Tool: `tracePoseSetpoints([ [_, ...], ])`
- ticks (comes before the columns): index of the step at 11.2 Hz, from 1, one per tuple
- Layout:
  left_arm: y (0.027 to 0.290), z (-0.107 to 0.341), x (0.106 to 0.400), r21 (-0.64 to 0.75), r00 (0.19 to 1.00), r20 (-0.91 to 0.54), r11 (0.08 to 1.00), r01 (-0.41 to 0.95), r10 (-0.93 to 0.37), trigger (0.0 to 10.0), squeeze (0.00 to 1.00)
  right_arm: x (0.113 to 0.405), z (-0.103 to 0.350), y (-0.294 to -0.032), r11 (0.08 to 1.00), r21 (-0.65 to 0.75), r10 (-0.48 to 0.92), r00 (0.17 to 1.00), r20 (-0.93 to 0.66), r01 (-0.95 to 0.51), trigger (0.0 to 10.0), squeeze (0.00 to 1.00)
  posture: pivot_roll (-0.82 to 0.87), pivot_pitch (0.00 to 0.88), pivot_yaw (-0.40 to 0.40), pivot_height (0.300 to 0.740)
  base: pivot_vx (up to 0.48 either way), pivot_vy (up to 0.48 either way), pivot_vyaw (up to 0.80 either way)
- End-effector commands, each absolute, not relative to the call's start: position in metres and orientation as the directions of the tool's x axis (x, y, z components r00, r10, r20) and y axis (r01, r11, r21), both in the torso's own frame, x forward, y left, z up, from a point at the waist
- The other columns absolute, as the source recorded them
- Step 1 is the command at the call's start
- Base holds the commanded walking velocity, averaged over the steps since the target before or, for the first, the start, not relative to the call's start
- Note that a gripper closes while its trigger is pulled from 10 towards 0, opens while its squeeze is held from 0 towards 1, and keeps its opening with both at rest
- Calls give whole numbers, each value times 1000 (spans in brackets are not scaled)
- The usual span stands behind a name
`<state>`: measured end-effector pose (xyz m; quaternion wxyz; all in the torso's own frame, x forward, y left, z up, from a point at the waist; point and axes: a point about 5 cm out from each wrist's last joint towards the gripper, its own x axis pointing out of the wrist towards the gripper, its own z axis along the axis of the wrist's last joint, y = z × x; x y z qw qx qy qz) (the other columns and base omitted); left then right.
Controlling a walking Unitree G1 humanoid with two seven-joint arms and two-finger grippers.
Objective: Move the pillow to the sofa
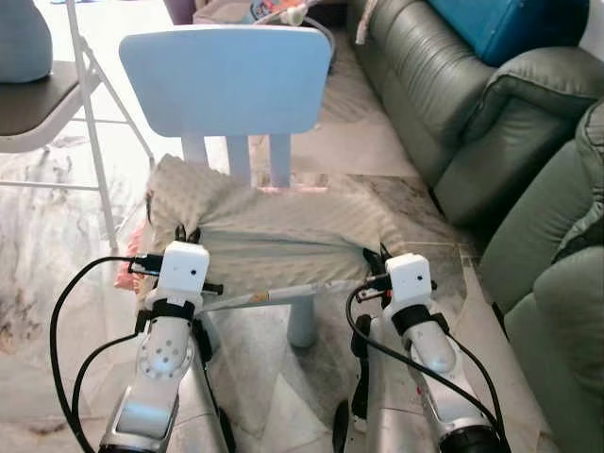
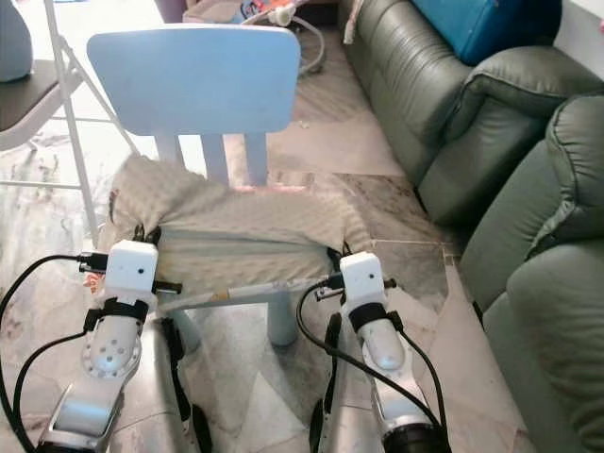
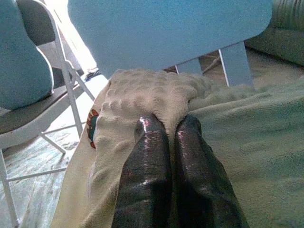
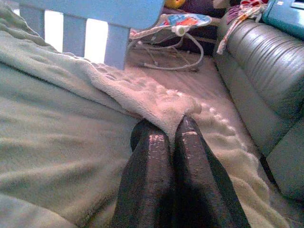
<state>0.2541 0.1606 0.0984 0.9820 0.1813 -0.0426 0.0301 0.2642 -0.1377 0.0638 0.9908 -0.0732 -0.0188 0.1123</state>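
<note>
We see a pale, nubbly pillow (image 1: 274, 226) draped flat over the seat of a small light-blue chair (image 1: 231, 80), its near edge sagging over the front rail. It looks more like a soft blanket-textured cover than a plump cushion; how thick it is we cannot judge.

Our left gripper (image 3: 168, 130) is at the pillow's left near corner. In the left wrist view its two black fingers (image 3: 147, 161) are pressed almost together with a fold of the bumpy fabric pinched between the tips. Our right gripper (image 4: 166, 128) is at the right near corner, fingers (image 4: 149, 161) likewise nearly closed on a ridge of the fabric. From the head views the fingertips of both just show beyond the white wrist housings, though the grip itself is seen more clearly through the wrist cameras.

The chair's seat is entirely covered; only the backrest, its slats, the front rail and two legs show. The dark green leather sofa (image 1: 444, 94) stands to the right, well apart from the pillow, cut off by the frame edge, with a blue object (image 1: 514, 24) on its cushion, partly out of frame. A folding chair (image 1: 42, 104) stands at the left, also cropped. A small colourful patch at the pillow's left edge (image 3: 91, 126) is too small to identify.
</note>
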Motion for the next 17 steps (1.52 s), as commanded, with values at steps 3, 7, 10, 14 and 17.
tracePoseSetpoints([
  [3,178,105,262,363,988,111,921,-139,105,10000,0,271,80,-157,984,-110,150,987,60,-143,10000,0,-4,47,-43,526,0,0,0],
  [7,171,100,259,360,991,95,924,-127,99,10000,0,271,83,-158,986,-89,148,988,39,-144,10000,0,-10,66,-45,591,0,0,0],
  [10,173,100,260,376,990,94,917,-135,108,10000,0,269,82,-152,981,-94,173,985,28,-170,10000,0,-8,70,-41,606,0,0,0],
  [14,168,100,261,368,991,88,922,-122,96,10000,0,271,85,-151,982,-70,177,983,40,-173,10000,0,-11,71,-41,655,0,0,0],
  [17,167,99,261,365,992,85,924,-118,93,10000,0,272,87,-152,982,-78,175,984,41,-171,10000,0,-14,71,-45,695,0,0,0],
])
